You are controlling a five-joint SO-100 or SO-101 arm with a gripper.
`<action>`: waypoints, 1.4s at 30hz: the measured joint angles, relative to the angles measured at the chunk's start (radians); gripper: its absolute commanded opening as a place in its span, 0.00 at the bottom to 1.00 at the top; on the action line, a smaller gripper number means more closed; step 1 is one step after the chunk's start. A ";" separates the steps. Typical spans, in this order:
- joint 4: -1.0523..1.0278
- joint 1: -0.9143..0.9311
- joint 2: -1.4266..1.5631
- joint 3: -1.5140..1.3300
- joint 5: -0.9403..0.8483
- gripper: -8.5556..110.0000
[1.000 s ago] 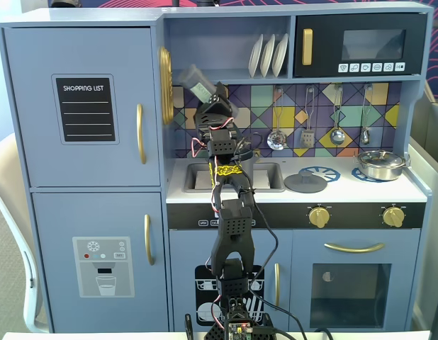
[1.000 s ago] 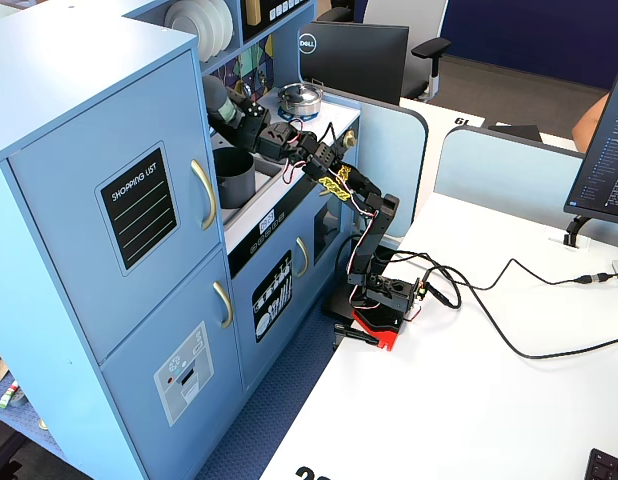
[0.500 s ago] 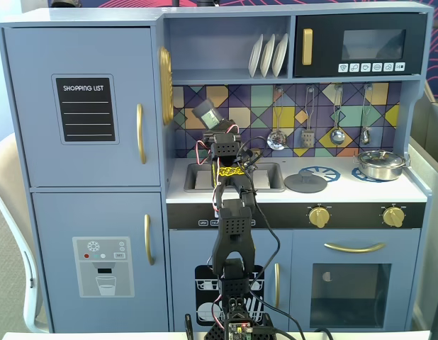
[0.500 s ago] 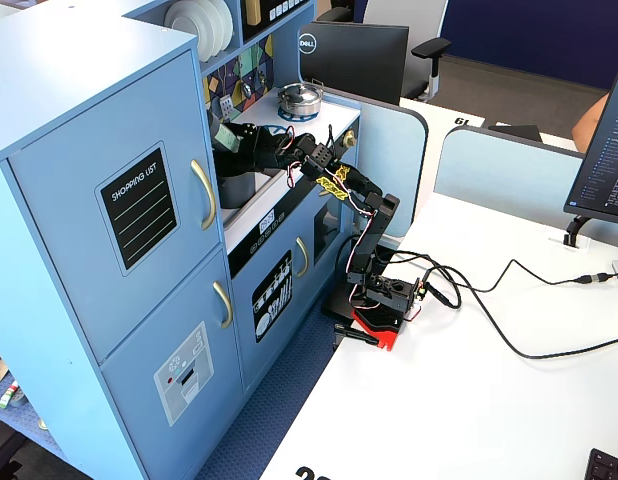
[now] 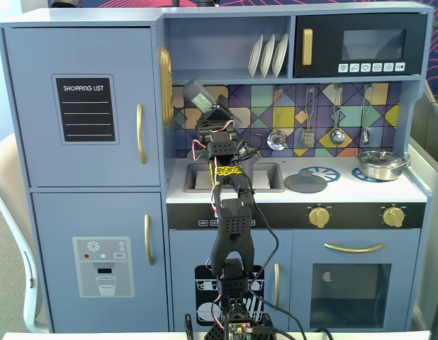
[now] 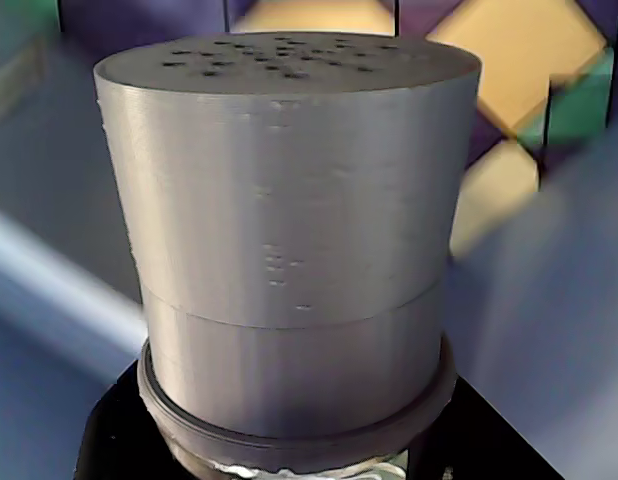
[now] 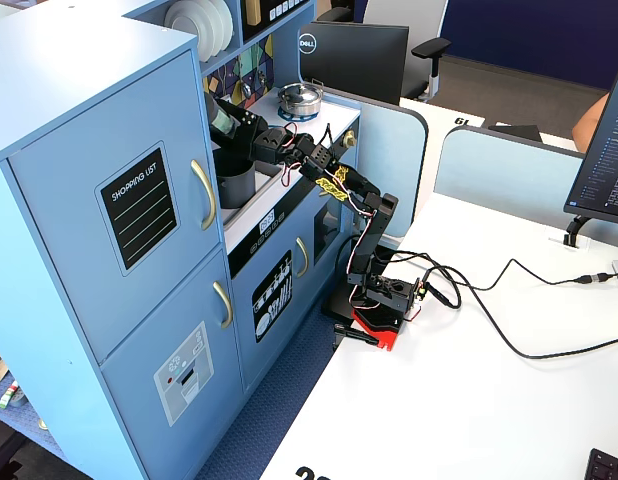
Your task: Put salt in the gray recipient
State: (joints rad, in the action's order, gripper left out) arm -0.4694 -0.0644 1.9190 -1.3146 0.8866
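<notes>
The salt (image 5: 198,94) is a gray shaker with a pale green label, held tilted with its cap up and to the left, above the sink. My gripper (image 5: 209,108) is shut on its body. In the wrist view the salt's perforated cap (image 6: 289,190) fills the frame, with black jaws at the lower corners around my gripper (image 6: 294,462). In the side fixed view the salt (image 7: 220,113) hangs in my gripper (image 7: 235,126), above the gray recipient (image 7: 233,180), which stands in the sink. In the front fixed view the arm hides the recipient.
A flat gray lid (image 5: 305,183) lies on the counter and a shiny silver pan (image 5: 380,164) stands at the far right. Utensils (image 5: 276,138) hang on the tiled back wall. Plates (image 5: 268,55) stand on the shelf above. The fridge door (image 7: 139,210) is close by.
The salt dipped towards the sink half a second ago and has risen again. It now sits a little lower than one second ago. The grip is unchanged.
</notes>
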 measured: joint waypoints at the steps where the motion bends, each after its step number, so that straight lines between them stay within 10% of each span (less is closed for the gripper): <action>1: 0.000 0.000 0.000 0.003 -0.018 0.07; 42: 0.015 0.911 -0.156 0.006 -2.281 0.07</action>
State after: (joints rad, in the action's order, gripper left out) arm -0.4541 0.8468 1.7625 -1.3085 -1.3944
